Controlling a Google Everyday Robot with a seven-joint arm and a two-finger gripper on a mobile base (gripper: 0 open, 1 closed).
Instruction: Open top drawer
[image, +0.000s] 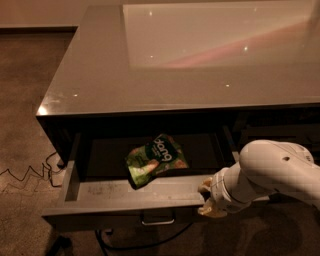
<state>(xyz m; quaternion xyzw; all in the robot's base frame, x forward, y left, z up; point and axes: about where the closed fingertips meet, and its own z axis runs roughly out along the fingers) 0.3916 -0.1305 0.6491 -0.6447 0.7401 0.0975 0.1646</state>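
The top drawer (115, 219) stands pulled well out from under the grey counter, its dark front facing me with a small metal pull (158, 219) at centre. Its lighter scuffed floor (110, 189) shows. A green snack bag (152, 160) lies inside, towards the back middle. My gripper (211, 201), at the end of the white arm (270, 172), is at the right end of the drawer's front edge, right of the pull and touching or just above the rim.
The glossy grey countertop (175, 65) overhangs the drawer. A darker cabinet section (280, 125) lies to the right behind my arm. A thin cable (30, 175) trails on the brown floor at the left, and another cable (125, 245) runs under the drawer.
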